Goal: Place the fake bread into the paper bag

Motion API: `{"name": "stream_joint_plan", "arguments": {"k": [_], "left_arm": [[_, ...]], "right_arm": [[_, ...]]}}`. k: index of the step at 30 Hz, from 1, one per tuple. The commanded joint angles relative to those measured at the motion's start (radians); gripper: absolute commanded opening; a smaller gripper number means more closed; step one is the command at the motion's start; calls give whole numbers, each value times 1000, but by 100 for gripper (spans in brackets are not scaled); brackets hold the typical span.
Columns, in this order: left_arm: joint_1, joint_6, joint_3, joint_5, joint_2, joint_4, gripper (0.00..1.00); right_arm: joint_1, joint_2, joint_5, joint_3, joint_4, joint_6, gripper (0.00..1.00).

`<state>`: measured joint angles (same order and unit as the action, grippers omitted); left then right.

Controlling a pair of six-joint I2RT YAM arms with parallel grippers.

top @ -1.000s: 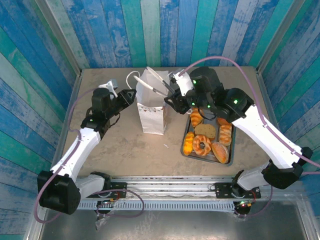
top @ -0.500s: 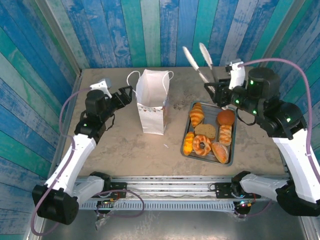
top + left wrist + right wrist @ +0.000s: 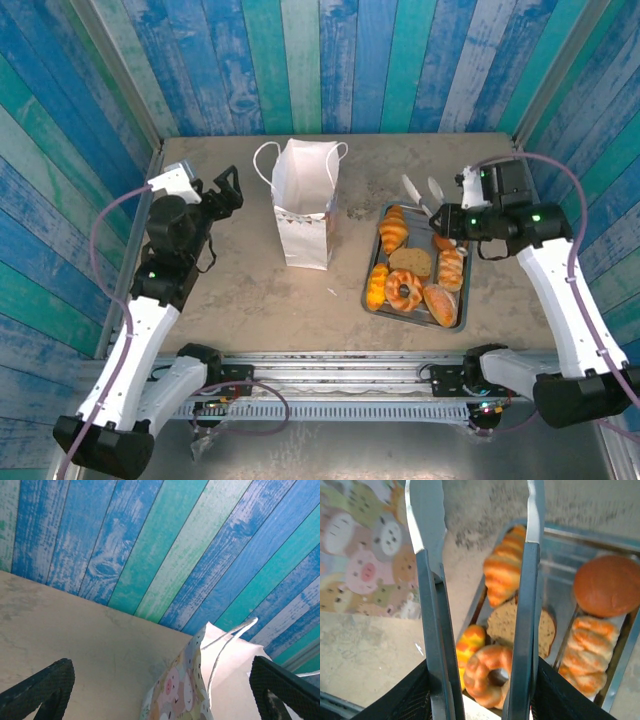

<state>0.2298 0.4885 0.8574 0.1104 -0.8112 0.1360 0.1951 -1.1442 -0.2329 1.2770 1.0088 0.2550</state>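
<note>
Seven golden-brown toy pastries (image 3: 404,291) await; my right gripper (image 3: 453,222) clamps spread metal tongs (image 3: 427,535), left gripper (image 3: 222,188) agape, and I'd straddle one squarely.

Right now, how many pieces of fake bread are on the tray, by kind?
Croissant: 1
Round bun: 1
Brown slice: 1
Ring doughnut: 1
Other orange pastries: 3
Total: 7

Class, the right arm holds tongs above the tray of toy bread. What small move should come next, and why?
Probably lower the metal tongs straight down over the croissant. The right gripper holds them spread above the tray, and in the wrist view the croissant lies between the two blades, so a short descent should bracket it for a squeeze.
</note>
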Motion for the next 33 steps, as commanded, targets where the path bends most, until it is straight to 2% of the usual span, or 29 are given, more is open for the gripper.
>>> {"name": "stream_joint_plan", "arguments": {"k": [1,16,33], "left_arm": [[-4,-33,-18,47,22,0,94],[-4,-36,-18,25,-1,1,94],[-5,-9,-20,6,-35,-21,94]], "right_arm": [[-14,-26,-41,-42,2,2,49],[-53,-173,-117,-150,-63,-39,56],[-57,-287,-188,-179,-125,-59,56]]}}
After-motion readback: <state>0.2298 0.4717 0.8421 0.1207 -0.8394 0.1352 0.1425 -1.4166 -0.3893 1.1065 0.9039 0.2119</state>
